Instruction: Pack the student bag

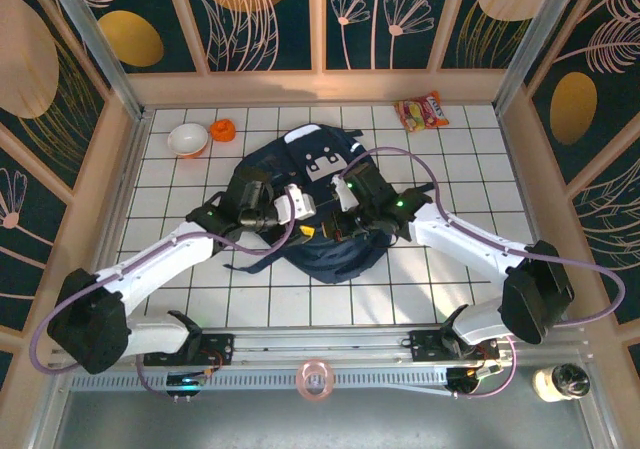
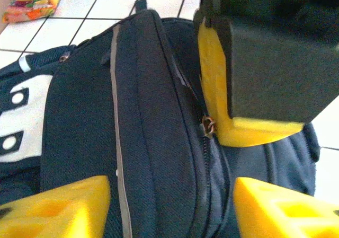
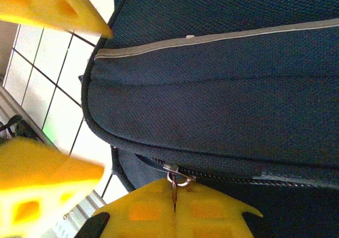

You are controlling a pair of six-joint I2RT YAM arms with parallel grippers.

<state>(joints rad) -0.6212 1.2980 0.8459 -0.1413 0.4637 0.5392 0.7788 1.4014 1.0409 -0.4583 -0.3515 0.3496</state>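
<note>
The student bag (image 1: 318, 184), a navy-blue backpack with a grey-white patch, lies in the middle of the tiled table. Its zipper pull (image 3: 177, 178) is pinched between the yellow fingers of my right gripper (image 3: 175, 191), which is shut on it. In the left wrist view that same pull (image 2: 208, 125) sits at the tip of the right gripper's fingers (image 2: 212, 79). My left gripper (image 2: 172, 206) is open just above the bag's fabric (image 2: 148, 142), beside a thin light stripe. Nothing is held between its yellow fingers (image 2: 58, 206). From above, both grippers meet over the bag's near half, left (image 1: 306, 227) and right (image 1: 342, 229).
A colourful snack packet (image 1: 421, 111) lies at the back right. A white bowl (image 1: 188, 139) and a small orange object (image 1: 222, 130) sit at the back left. A tape roll (image 1: 315, 379) and a jar (image 1: 562, 381) rest by the near rail. Wooden walls enclose the table.
</note>
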